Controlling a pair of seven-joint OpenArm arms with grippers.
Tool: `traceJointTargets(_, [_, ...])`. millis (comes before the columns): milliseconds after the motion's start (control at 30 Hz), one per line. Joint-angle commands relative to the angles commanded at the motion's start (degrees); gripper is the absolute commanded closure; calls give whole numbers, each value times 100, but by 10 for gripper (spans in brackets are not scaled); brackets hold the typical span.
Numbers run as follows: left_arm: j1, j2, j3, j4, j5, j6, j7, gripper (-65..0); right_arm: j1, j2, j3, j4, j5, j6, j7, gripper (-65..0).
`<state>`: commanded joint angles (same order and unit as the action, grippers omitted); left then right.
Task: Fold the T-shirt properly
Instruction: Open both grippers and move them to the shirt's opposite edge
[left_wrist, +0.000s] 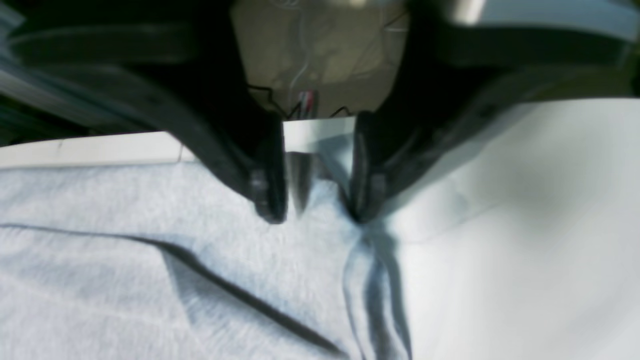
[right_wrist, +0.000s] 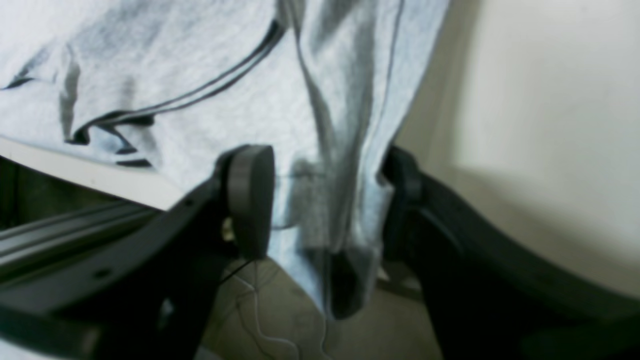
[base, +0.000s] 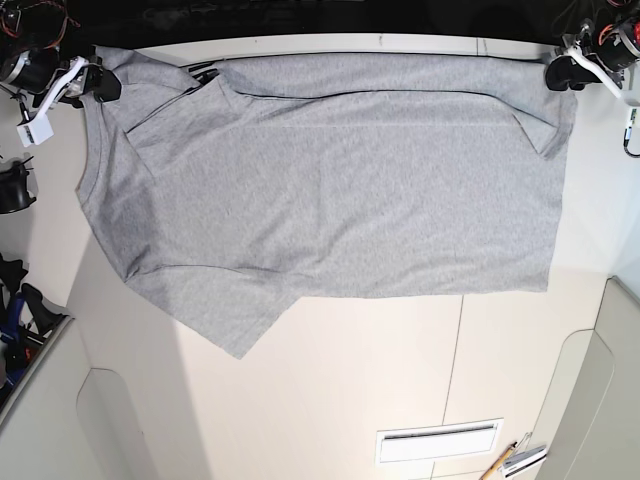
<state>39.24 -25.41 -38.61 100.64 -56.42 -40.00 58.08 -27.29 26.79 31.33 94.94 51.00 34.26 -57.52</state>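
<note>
Two grippers were open at the T-shirt, spread along the worktop's far edge: the left gripper at one far corner, the right gripper at the other.

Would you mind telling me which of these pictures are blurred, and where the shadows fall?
Left wrist view: soft throughout, claw smeared, dark crease shadows on the T-shirt. Right wrist view: blurred too, the cloth between the claw fingers shaded. Base view: sharpest, unevenly lit, a faint shadow on the table under the shirt's lower edge.
</note>
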Motion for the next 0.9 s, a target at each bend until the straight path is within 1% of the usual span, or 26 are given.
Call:
traceJointTargets(100, [-4,0,-299,0,-271,0,0,-293,15,-2,452,4,142,0,28,-315])
traceJointTargets(200, [-7,-4,-964,0,-651,0,2,-293,74,0,1045,11,350,2,26,-315])
traceJointTargets(267, [-37,-7,-1373,0,-920,0,2,-293,221,2,1360,11,391,2,26,-315])
traceJointTargets(333, [-35,-57,-1576,2,-1115,0,2,-293,435,2,1543,11,409,0,28,-315])
traceJointTargets(633, [-37,-114,-1593,4,-1113,0,-26,-293,1405,0,1578,11,293,0,98,-315])
traceJointTargets(767, [-57,-114,-1593,4,-1113,0,-63,-293,1475,0,1578,9,212,0,236,-315])
traceJointTargets(833, [-155,-116,-1593,4,-1110,0,-66,-293,1478,2,1578,9,168,0,393,-315])
traceJointTargets(900, [-297,-118,-1593,4,-1110,0,-63,-293,1526,-2,1578,7,140,0,442,-315])
